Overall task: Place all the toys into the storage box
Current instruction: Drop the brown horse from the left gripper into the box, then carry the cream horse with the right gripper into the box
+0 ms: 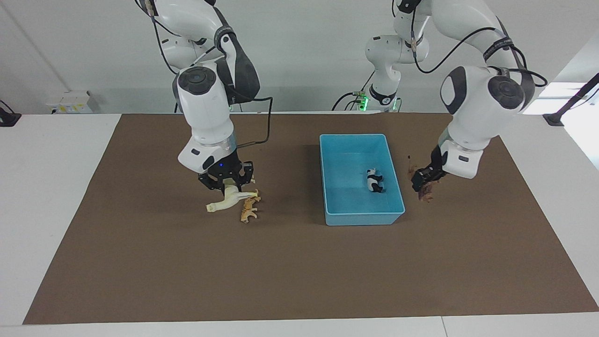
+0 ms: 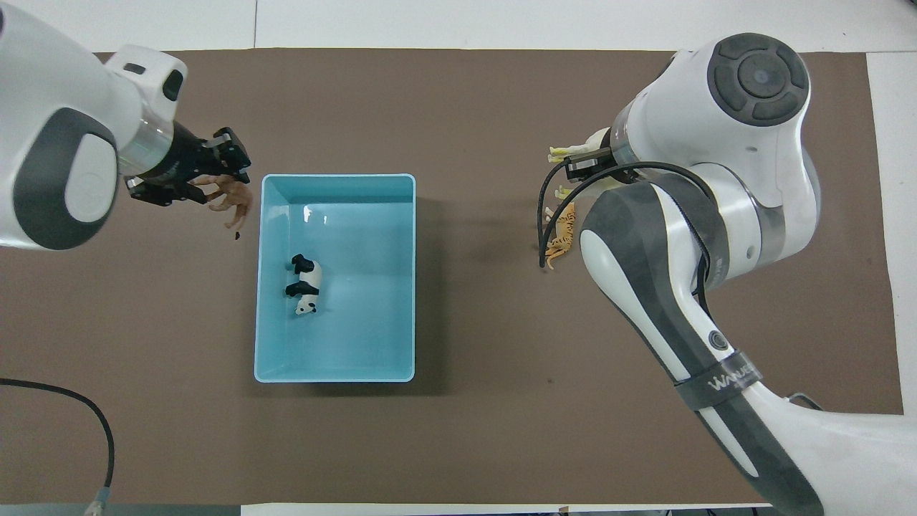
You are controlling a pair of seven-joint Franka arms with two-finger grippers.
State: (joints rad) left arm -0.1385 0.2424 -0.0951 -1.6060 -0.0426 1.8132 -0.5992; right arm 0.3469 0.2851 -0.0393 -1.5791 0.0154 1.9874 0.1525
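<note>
Toys are partly stowed: 1 of 4, the panda point(image 1: 374, 180), lies in the blue storage box point(image 1: 327, 178) on the bench. The left gripper point(image 1: 422, 180) has its jaws pinching the brown lion point(image 1: 425, 192), raised just beside the box. The right gripper point(image 1: 228, 183) has its jaws pinching the cream horse point(image 1: 229, 198) over the orange cat point(image 1: 249, 209), which lies on the brown mat point(image 1: 299, 271). 3 toys remain.

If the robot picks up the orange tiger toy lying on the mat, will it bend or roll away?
Probably neither. The orange tiger toy looks like moulded plastic, so likely stiff. It lies on its side with legs sticking out, so rolling seems unlikely. It is small and thin, so probably light and might slip.
</note>
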